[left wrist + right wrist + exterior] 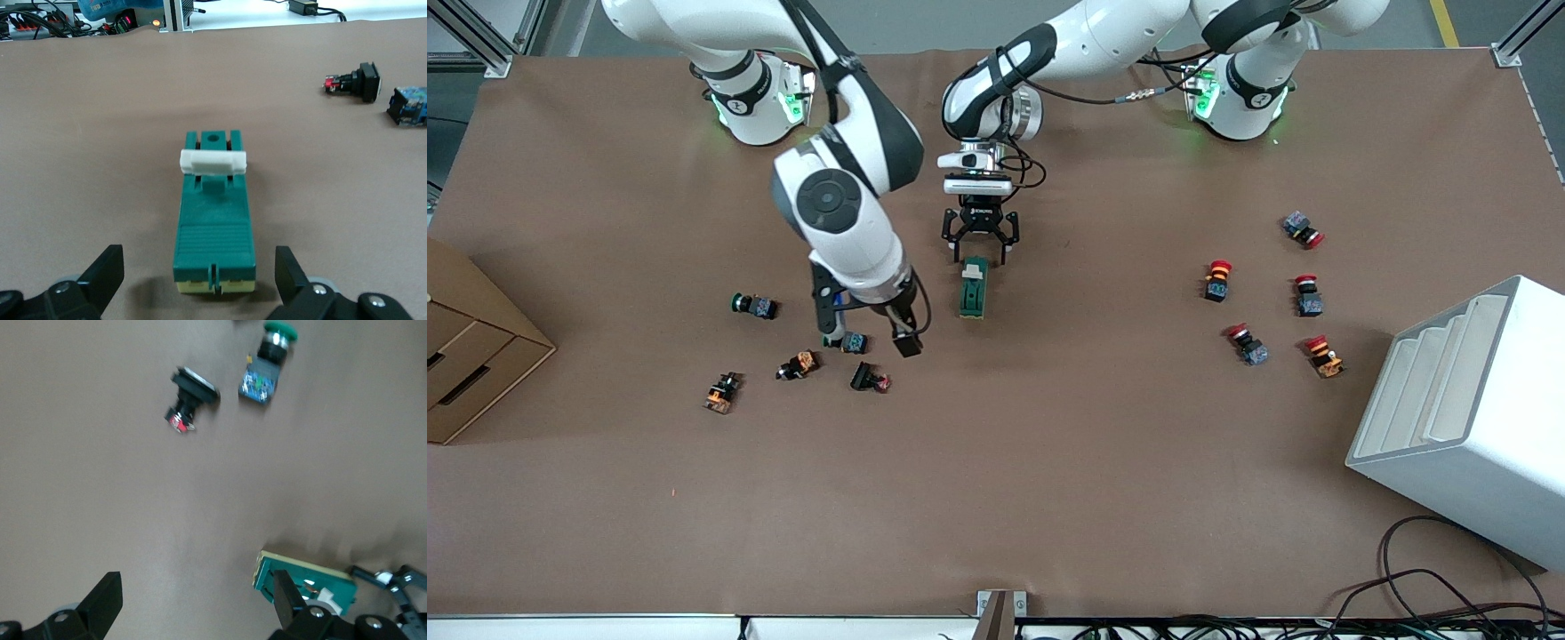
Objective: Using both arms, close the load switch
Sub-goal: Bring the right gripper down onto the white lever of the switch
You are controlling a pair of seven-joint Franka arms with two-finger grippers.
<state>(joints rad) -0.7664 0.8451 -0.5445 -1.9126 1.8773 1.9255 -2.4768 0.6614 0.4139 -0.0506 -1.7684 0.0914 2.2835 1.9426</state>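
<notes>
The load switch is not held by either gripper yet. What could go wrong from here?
1. The left gripper is open over the end of the load switch; nothing pins the block, so a push may slide it along the table.
2. The right gripper hangs open well above push buttons, not at the switch; lowered too soon, it may knock them.

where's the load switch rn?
The load switch lies on the table near its middle, just under the left gripper, whose open fingers hang over the end farthest from the front camera. The right gripper hovers beside it, over the push buttons.
</notes>
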